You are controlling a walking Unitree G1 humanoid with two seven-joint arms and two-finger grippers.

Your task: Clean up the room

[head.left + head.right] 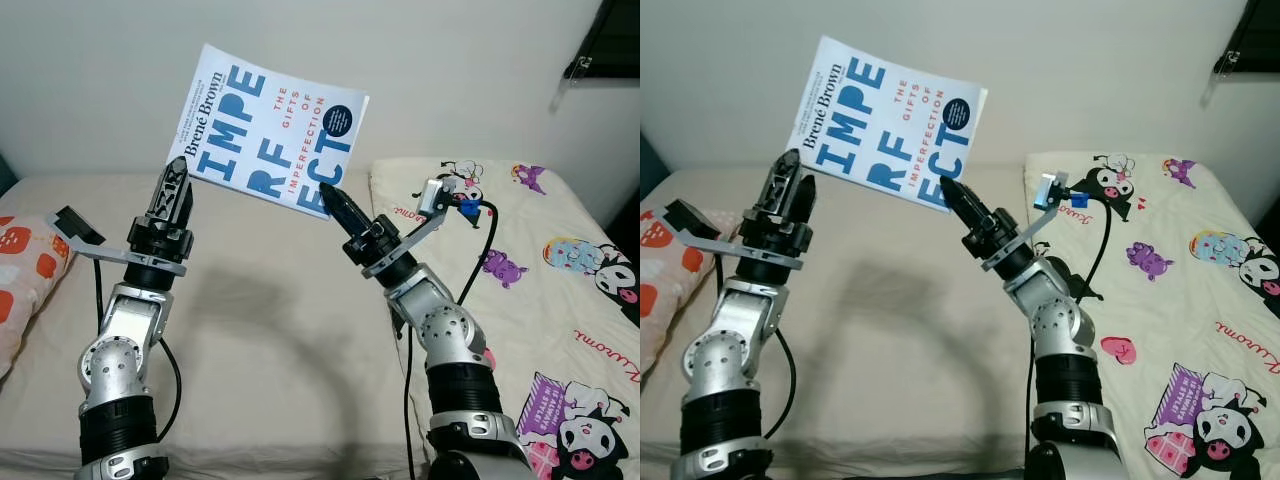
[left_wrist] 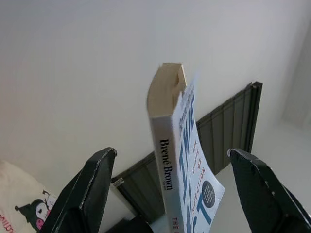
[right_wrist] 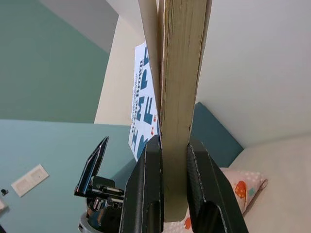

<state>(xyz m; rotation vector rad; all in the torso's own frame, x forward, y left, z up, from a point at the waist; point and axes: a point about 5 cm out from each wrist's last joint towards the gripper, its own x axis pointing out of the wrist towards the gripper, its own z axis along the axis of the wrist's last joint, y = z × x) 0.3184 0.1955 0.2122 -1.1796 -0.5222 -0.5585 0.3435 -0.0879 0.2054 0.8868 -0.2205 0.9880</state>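
Both arms raised over the bed, the book held up in the air.

The right gripper (image 3: 167,194) is clenched on a lower corner of the book (image 1: 268,132), its fingers (image 3: 146,189) pressing the page block from both sides. The left gripper (image 1: 172,190) is spread wide at the spine corner, without gripping. The book is a thick white paperback with big blue letters, tilted, its cover facing the head camera. Under the arms lies a beige bed (image 1: 280,330), with a cartoon-print blanket (image 1: 560,290) on the right and a dotted pillow (image 1: 25,270) on the left. Behind is a plain pale wall (image 1: 450,60).
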